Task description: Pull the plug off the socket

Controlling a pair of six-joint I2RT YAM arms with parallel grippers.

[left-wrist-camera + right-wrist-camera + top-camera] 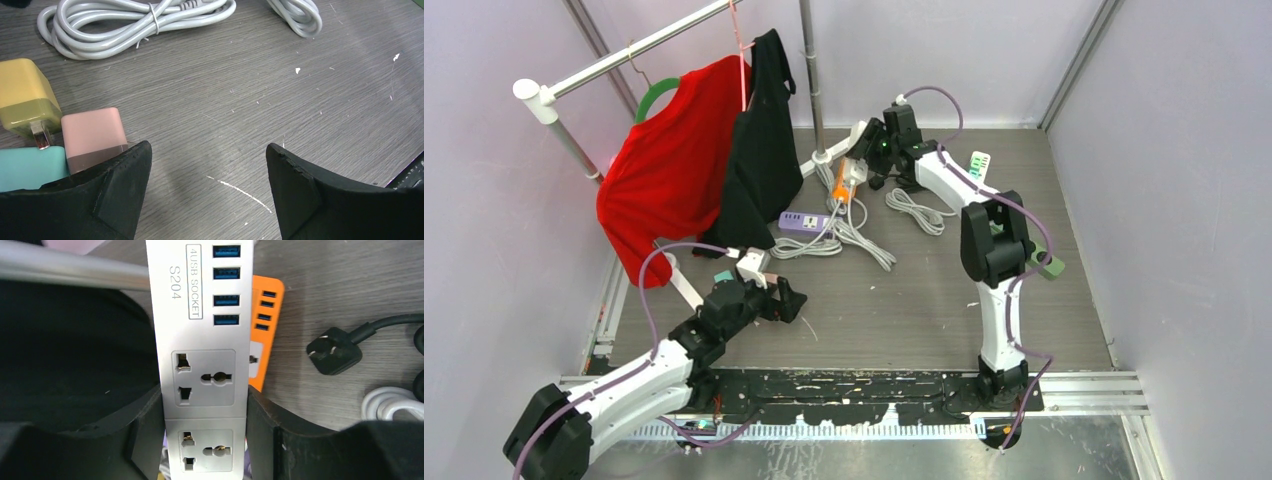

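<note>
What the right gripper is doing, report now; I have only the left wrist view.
Observer: The right gripper is clamped across a silver rectangular power strip with four blue USB ports.
Operator: State what is plugged into it.
Observer: Nothing that shows: both universal sockets visible in the right wrist view are empty.
Operator: Find me a plug, then.
Observer: A black moulded plug lies loose on the grey wood-grain table, to the right of an orange power strip in that view.
</note>
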